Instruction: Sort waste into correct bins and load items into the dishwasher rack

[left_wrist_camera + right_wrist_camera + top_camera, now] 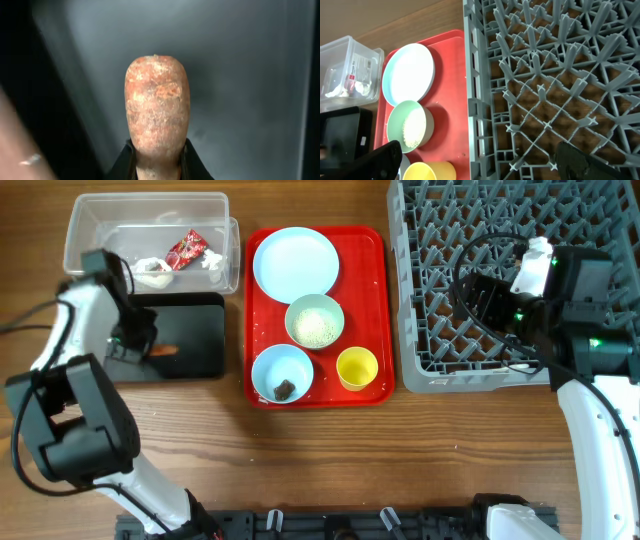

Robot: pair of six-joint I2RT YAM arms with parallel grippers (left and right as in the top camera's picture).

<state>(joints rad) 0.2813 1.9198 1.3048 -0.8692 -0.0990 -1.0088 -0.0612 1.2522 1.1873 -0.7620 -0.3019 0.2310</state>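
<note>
My left gripper [138, 345] is low inside the black bin [195, 315], shut on the orange carrot [166, 350]. In the left wrist view the carrot [157, 112] sticks out from between the jaws [157, 162] over the bin's floor. The clear bin [95, 215] holds the red wrapper [186, 250] and white paper [153, 272]. On the red tray [370, 290] are the light-blue plate [295, 262], a bowl of rice [315, 321], a bowl with a brown scrap [281, 372] and the yellow cup [357, 368]. My right gripper [478, 300] hangs wide open and empty over the grey rack [460, 230].
The right wrist view shows the rack's pegs [545, 75], the tray edge [455, 100], the plate [409, 75], the rice bowl [410, 127] and the cup [427, 171]. Only two bowls are in view. Bare wooden table lies in front of the tray.
</note>
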